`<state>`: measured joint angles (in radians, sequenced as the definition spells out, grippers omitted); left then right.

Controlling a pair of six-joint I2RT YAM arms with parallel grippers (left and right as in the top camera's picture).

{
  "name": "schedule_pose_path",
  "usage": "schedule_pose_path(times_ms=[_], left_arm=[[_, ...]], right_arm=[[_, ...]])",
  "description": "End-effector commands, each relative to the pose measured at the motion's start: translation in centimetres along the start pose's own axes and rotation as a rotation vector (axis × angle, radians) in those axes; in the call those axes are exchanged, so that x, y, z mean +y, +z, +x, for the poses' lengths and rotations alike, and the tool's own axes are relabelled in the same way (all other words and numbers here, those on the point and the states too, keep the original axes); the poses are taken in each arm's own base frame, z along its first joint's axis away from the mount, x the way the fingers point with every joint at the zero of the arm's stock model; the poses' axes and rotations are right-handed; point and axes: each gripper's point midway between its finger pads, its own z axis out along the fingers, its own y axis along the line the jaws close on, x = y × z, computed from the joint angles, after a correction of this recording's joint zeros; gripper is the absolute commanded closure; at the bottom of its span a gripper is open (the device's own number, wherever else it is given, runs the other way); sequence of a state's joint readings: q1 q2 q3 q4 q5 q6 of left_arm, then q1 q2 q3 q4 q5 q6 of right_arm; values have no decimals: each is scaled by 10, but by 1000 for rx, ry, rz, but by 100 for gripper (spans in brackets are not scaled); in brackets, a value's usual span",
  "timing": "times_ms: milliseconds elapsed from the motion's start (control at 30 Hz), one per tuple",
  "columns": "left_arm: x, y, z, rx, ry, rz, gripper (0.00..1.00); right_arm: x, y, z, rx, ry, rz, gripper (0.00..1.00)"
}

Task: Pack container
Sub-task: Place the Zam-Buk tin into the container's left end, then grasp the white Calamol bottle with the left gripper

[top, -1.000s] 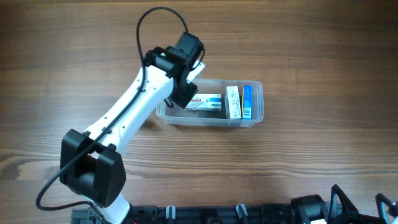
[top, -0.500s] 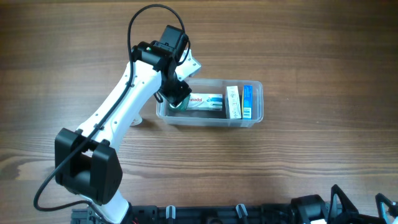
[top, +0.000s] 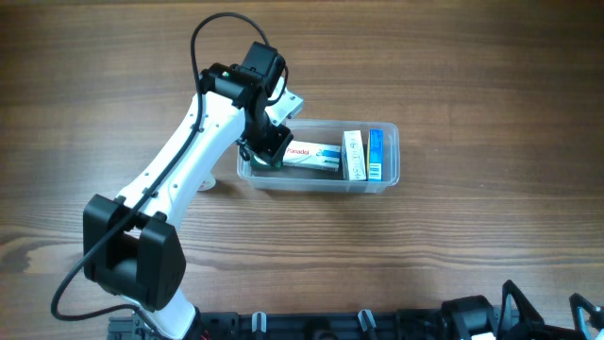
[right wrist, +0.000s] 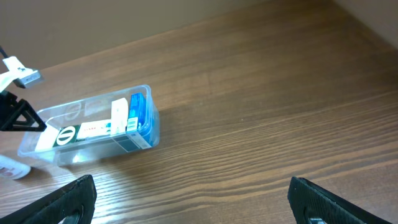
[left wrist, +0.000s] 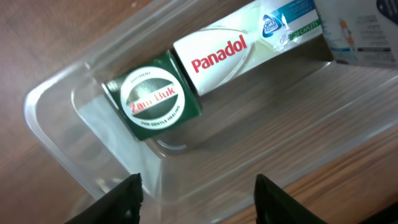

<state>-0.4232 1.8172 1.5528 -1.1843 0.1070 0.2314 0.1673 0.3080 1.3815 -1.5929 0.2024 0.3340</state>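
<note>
The clear container (top: 391, 174) lies at mid-table. It holds a green Zam-Buk box (left wrist: 152, 101) at its left end, a white Panadol box (left wrist: 231, 51) beside it, then a white box (top: 354, 154) and a blue box (top: 376, 154) at the right end. My left gripper (left wrist: 199, 193) is open and empty, just above the container's left end (left wrist: 55, 124) near the green box; it also shows in the overhead view (top: 269, 151). My right gripper (right wrist: 193, 199) is open and empty, high over bare wood far from the container (right wrist: 148, 94).
A small white object (top: 205, 182) lies on the wood left of the container, under my left arm. Bare wooden table surrounds the container. The right arm's base sits at the front edge (top: 510, 307).
My left arm has moved only a little and is still over the container's left end. The green box now shows lying inside, free of the jaws. The right arm has not moved.
</note>
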Motion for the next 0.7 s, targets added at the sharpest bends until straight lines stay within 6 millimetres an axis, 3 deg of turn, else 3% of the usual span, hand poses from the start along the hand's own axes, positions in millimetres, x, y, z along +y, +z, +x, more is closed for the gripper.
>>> schedule_pose_path(times_ms=[0,100,167,267,333,400,667], left_arm=[[-8,-21,2,-51,-158,29,39],[6,-84,6,-234,-330,-54,24],[23,-121,27,-317,-515,-112,18],[45,-146,68,-322,-669,-196,22],[62,-144,90,-267,-722,-264,24],[73,-128,103,-208,-789,-275,23],[99,-55,121,-63,-877,-281,24]], right_arm=[[1,-3,1,-12,-11,-10,0],[1,-3,1,-12,-11,-10,0],[1,-3,1,-12,-12,-10,0],[1,-3,1,-12,-11,-10,0],[1,-3,1,-12,-12,-10,0],[1,-3,1,-12,-11,-10,0],[1,-3,1,-12,-11,-10,0]])
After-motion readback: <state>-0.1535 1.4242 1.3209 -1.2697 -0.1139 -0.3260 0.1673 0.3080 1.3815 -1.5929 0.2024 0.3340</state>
